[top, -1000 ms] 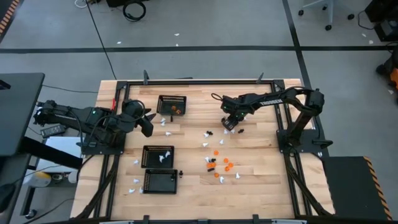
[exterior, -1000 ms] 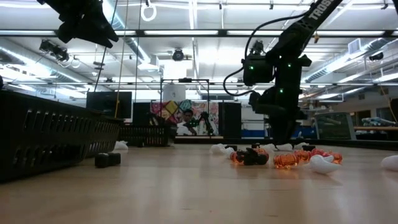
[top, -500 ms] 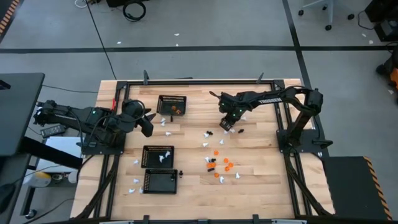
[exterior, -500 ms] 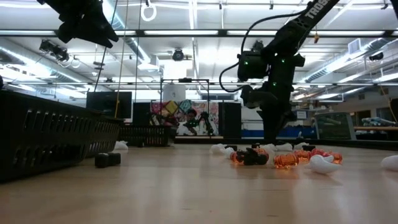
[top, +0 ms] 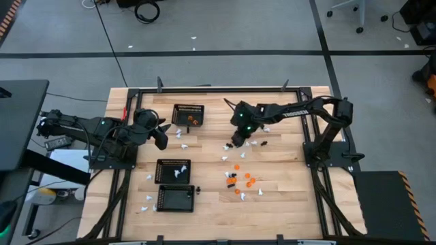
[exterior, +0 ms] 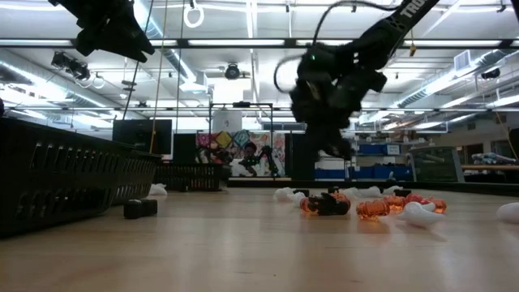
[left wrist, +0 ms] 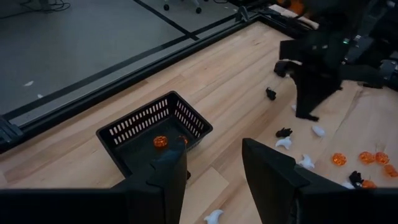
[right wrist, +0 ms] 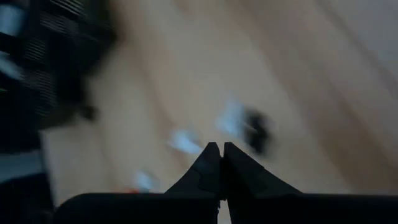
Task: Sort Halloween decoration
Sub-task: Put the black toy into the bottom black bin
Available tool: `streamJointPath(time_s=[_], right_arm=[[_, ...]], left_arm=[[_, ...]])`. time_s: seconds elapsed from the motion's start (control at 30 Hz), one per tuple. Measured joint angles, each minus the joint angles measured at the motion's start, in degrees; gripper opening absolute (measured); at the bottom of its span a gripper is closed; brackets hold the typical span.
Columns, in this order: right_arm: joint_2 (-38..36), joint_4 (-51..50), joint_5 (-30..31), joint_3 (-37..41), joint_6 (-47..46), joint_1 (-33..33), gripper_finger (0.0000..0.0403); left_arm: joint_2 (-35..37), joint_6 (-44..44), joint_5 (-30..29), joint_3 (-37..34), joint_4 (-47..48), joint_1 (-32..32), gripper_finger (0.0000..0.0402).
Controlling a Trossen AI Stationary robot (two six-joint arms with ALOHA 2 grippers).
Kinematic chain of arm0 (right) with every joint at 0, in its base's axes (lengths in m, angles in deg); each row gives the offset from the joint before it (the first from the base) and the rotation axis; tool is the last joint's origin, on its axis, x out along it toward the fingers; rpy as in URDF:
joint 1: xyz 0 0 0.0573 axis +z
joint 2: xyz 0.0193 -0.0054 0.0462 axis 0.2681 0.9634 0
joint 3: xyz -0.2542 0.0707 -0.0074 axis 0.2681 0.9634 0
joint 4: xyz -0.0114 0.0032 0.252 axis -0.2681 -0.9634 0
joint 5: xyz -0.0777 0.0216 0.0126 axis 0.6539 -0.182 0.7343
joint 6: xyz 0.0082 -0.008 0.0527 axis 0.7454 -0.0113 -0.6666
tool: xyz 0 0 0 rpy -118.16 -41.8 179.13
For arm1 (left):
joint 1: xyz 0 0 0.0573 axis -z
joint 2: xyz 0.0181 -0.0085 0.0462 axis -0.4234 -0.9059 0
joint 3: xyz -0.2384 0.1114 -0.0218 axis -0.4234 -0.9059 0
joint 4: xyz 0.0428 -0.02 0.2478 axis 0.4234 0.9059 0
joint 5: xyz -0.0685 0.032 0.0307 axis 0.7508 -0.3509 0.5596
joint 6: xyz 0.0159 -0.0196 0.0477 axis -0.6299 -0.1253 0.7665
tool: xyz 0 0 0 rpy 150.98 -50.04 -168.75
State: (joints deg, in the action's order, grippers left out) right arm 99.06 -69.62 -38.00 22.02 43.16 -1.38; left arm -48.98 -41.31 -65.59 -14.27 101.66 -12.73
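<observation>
Now my right claw [top: 236, 141] hangs pinched shut over the surface [top: 286, 184], holding nothing I can see; my left claw [left wrist: 214, 168] waits part open. The Halloween decoration [top: 242, 179] lies scattered nearby, so I may carry nothing to the orange-piece basket [top: 189, 114].

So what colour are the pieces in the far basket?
Orange pieces in the basket; left wrist view shows them best.

Wooden table [top: 286, 184], three black mesh baskets [top: 189, 114] at left, orange, white, black toy pieces [top: 242, 179] scattered mid-table
</observation>
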Motion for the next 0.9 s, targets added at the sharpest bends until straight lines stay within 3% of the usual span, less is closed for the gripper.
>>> streamJointPath(time_s=[0.27, 0.4, 0.7, 0.9], right_arm=[[0.7, 21.1, 4.1, -0.9, -10.6, 9.1, 0.0016], [4.4, 20.8, 4.1, -5.7, -10.9, 10.8, 0.0016], [17.4, 20.4, -4.5, -24.2, -9.5, 15.2, 0.0016], [24.1, 20.7, -5.8, -34.3, -7.5, 19.2, 0.0016]], left_arm=[[0.0, 0.1, 2.3, 0.0, -0.4, 0.0, 0.0162], [0.0, 0.1, 2.4, 0.0, -0.4, 0.0, 0.0162], [0.0, -2.1, 2.5, 0.0, 0.3, 0.0, 0.0162], [0.0, -5.4, 3.1, 0.0, 1.0, -0.7, 0.0162]])
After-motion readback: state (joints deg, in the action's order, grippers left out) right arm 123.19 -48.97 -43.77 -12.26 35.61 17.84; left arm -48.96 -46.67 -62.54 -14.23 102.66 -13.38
